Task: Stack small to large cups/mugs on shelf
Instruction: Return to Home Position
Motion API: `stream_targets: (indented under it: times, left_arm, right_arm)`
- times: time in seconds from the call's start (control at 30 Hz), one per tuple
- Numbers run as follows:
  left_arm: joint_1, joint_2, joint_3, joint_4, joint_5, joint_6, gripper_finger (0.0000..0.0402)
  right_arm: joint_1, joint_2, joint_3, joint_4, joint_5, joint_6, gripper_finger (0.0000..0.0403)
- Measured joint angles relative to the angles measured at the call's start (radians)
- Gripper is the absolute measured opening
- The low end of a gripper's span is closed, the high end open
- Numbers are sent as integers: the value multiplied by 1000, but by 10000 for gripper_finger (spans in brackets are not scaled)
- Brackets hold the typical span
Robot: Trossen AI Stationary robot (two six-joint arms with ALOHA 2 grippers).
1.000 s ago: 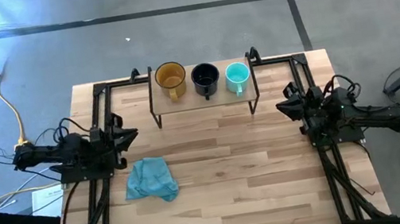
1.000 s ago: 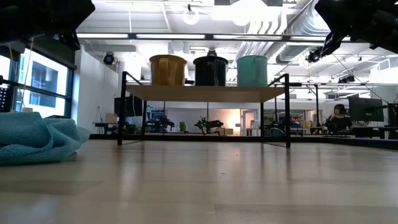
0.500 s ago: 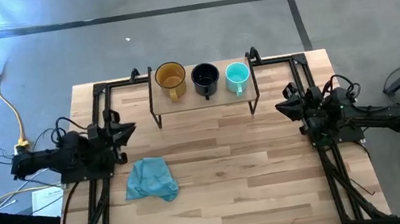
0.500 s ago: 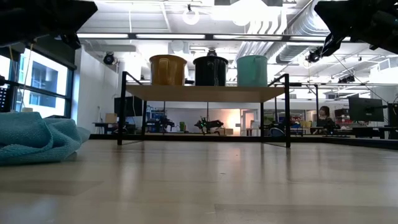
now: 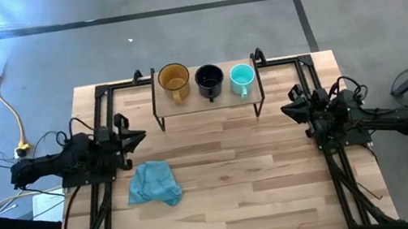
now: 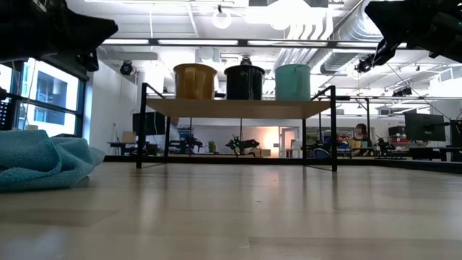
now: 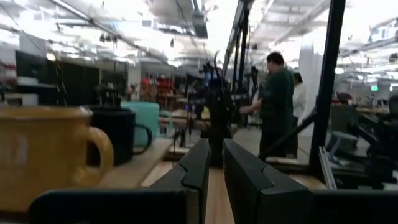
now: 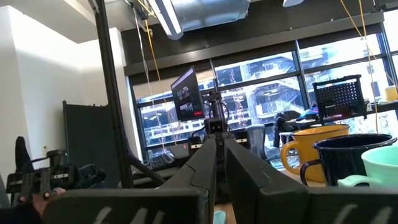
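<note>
Amber mug (image 5: pixel 174 79), black mug (image 5: pixel 209 78) and teal mug (image 5: pixel 241 76) stand upright on the shelf (image 5: pixel 206 102) at the far edge of the table (image 5: pixel 234 200). The row runs left to right, its amber end nearer the left gripper (image 5: pixel 132 136) and its teal end nearer the right gripper (image 5: pixel 289 109). Both grippers are empty with fingers pressed nearly together, each held high at its own side of the table, pointing inward and apart from the shelf.

Crumpled blue cloth (image 5: pixel 154 183) lies on the table (image 5: pixel 234 200), left of centre. Yellow cable (image 5: pixel 3 80) crosses the floor, far left.
</note>
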Motion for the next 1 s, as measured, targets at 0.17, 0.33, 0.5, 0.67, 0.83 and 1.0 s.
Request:
stream_targets:
  times: [0.17,0.33,0.5,0.67,0.83,1.0]
  left_arm:
    - [-18,0,0,-50,4,-1,37]
    - [-18,0,0,-134,8,2,37]
    - [-18,0,0,-216,3,1,37]
    - [-18,0,0,-233,-1,2,37]
    - [-18,30,0,-232,-1,-12,37]
    - [-18,71,0,-232,-3,-22,37]
  right_arm:
    - [0,0,0,-21,0,0,23]
    - [0,0,0,-24,0,10,23]
    - [0,0,0,-47,0,11,23]
    - [0,0,0,-48,0,11,23]
    - [0,0,0,-54,0,11,23]
    - [0,0,0,-82,0,30,23]
